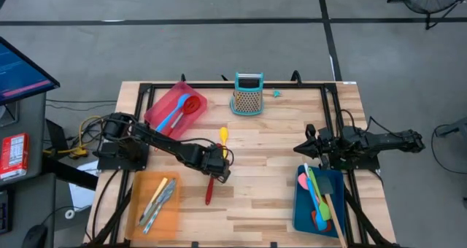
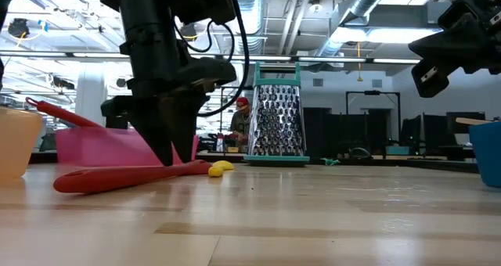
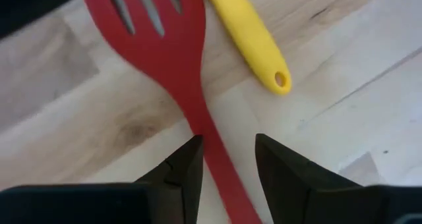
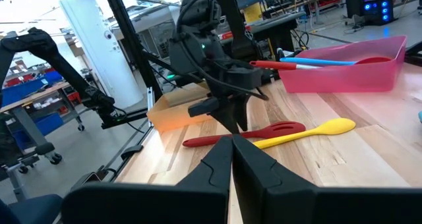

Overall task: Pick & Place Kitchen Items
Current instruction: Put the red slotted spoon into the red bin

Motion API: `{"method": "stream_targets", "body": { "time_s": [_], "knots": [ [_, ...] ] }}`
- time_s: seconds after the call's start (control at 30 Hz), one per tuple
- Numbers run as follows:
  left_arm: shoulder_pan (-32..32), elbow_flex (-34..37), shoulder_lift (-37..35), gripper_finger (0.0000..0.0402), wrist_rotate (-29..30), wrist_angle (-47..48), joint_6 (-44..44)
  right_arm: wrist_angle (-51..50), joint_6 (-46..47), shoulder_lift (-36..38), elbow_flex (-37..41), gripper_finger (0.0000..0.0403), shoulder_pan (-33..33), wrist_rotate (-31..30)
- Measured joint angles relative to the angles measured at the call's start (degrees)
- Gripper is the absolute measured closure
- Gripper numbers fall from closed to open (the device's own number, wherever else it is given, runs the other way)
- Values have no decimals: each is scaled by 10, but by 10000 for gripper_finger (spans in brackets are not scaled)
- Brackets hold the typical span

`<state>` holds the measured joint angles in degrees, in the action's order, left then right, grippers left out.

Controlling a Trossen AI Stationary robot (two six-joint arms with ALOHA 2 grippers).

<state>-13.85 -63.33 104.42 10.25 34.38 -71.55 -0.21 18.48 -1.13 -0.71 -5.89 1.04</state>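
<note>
A red slotted spatula lies flat on the wooden table, next to a yellow spoon. My left gripper is open and points down over the spatula. Its two fingers stand on either side of the handle, just behind the slotted head, down near the table. I see a gap beside the handle. The yellow spoon's handle end lies close by. My right gripper is shut and empty, above the table's right side.
A red tray at the far left holds a blue and a red spoon. An orange tray with silvery cutlery is at the near left. A blue tray with spatulas is at the near right. A teal grater stands at the far middle.
</note>
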Motion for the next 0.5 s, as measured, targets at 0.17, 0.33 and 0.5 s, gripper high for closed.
{"method": "stream_targets", "body": {
  "time_s": [0.17, 0.33, 0.5],
  "knots": [
    [0, -1, 9, 265, -3, -3, -75, 0, 0, 0, 0, 393, 0, 0],
    [12, -1, 26, 242, -24, -9, -109, 0, 0, 0, 0, 393, 0, 0],
    [14, -3, 39, 230, -45, -9, -124, 0, 0, 0, 0, 393, 0, 0]
  ]
}}
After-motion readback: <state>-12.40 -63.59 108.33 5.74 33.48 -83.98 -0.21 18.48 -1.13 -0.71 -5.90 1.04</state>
